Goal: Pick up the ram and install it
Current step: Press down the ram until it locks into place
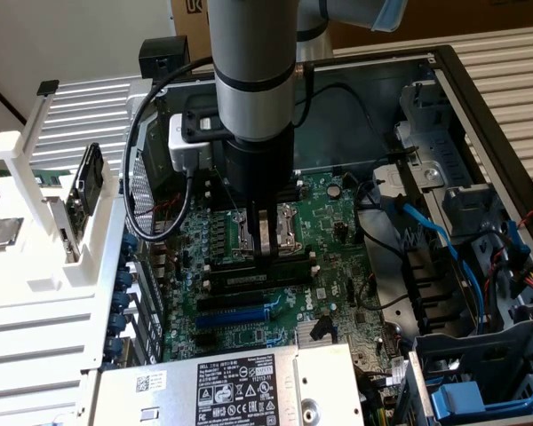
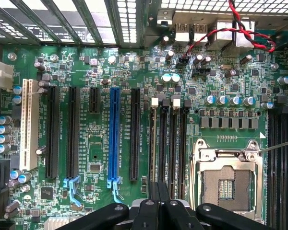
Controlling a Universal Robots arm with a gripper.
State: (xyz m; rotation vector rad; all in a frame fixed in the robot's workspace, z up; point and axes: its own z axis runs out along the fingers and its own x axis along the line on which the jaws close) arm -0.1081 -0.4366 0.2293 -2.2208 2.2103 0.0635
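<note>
The ram (image 1: 265, 264) sits low on the motherboard (image 1: 329, 222), seated along the memory slots (image 2: 170, 143) right beside the CPU socket (image 1: 280, 232). The tool (image 1: 265, 253) is down on it, fingers drawn tightly together over its top edge. The blue expansion slot (image 2: 115, 139) lies on the far side of the memory slots from the socket.

Robotics lab bench: opened computer case (image 1: 480, 98) exposing green motherboard (image 2: 105, 191), white fixture rack (image 1: 44, 231) at nine o'clock.
</note>
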